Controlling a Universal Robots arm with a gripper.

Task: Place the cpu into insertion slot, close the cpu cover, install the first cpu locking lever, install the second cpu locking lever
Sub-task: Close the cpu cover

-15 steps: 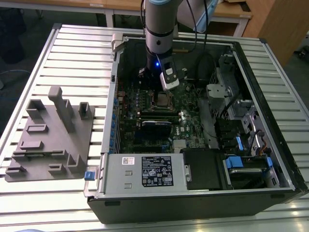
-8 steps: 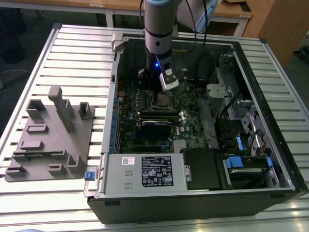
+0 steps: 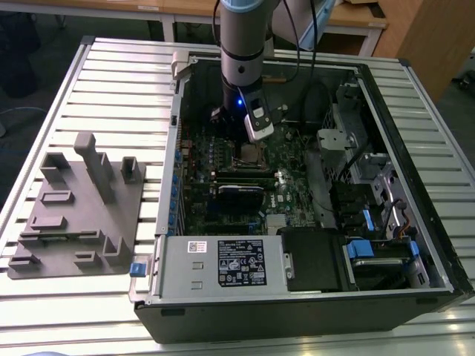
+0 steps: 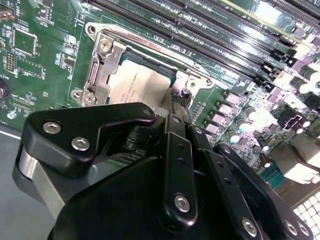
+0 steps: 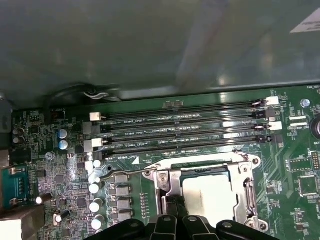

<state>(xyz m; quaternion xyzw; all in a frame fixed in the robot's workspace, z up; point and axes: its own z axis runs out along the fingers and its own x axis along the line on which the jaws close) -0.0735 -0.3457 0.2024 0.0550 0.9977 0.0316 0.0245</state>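
Gripper [image 4: 180,99] tips are seen clenched together, empty, at the edge of the cpu cover [image 4: 101,65]. From so narrow a contact a sideways slip is judged possible, and the circuit board [image 5: 50,190] could be scraped. The cpu [image 4: 137,85] is seated flat in the insertion slot [image 5: 202,171] just beyond the tips, top face up. Being square, it has no long axis, and its edges run parallel to the memory slots [image 5: 185,125].

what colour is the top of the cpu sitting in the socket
Dull silvery-grey; the cpu shows best in the second wrist view.
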